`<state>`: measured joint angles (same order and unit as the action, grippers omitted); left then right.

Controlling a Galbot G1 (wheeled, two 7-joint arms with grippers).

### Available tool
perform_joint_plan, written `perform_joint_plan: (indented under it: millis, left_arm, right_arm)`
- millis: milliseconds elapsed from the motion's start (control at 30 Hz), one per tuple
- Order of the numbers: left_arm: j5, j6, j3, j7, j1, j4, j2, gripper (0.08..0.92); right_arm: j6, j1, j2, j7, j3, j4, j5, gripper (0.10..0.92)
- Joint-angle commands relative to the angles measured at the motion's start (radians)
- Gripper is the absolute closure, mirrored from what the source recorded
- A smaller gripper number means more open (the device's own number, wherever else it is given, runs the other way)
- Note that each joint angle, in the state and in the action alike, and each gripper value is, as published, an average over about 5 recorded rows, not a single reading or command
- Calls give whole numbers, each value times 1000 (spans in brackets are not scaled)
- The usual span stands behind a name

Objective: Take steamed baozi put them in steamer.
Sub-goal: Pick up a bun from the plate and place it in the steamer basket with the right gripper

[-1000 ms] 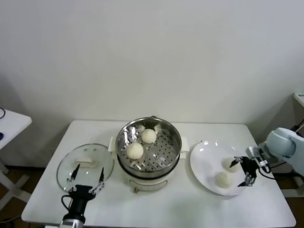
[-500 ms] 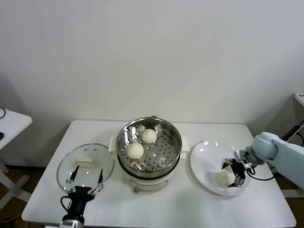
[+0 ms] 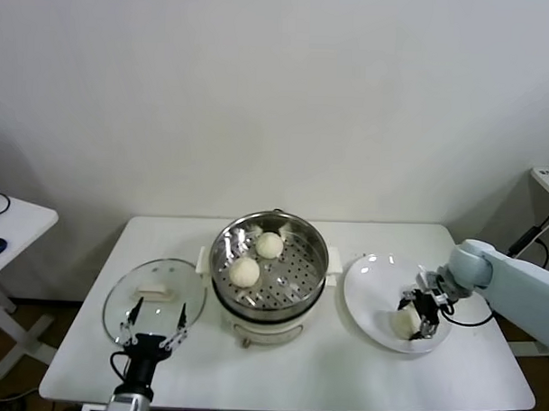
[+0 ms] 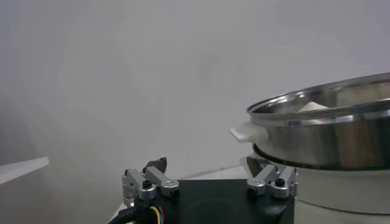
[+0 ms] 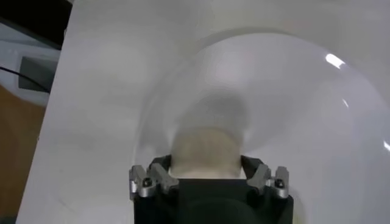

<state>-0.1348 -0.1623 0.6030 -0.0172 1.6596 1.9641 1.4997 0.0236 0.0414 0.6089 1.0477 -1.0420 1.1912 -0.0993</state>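
Head view shows my right end effector [image 3: 420, 315] has come down from beside the flat white plate [image 3: 371, 290] onto it, its fingers now closing around a small cream-white dough bun [image 5: 206, 152], though I can't yet call it a firm pinch. Two smooth buns [image 3: 245, 272] already sit on the perforated tray of the shiny stainless-steel steamer [image 3: 298, 296] at the middle of the white bench [image 3: 341, 370], so I judge this the third pick. My left end effector [image 3: 153, 332] waits spread wide near the round glass lid [image 3: 117, 313].
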Motion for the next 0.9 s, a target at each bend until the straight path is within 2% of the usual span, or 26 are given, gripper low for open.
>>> perform_joint_plan:
  millis: [33,333,600,733,900]
  left_arm:
    - [-1,2,-1,-1,-2,1,-1,177]
    - [-1,3,2,-1,-1,3,-3,177]
    - [-7,6,-3,-2,-1,3,-6,177]
    - [-14,8,-6,-2,0,5,-6,177]
    - [-17,9,-9,-3,1,8,-8,177]
  right_arm:
    - [0,-4,10,5,1,-9,2,332]
    - [-12,87,2,11,-28,19,-25,370]
    - [-126,522,5,71,-272,183,-47,372]
    - [-243,752,39,89,-387,282,11,374]
    - [-390,872,87,96,-408,405,179,380]
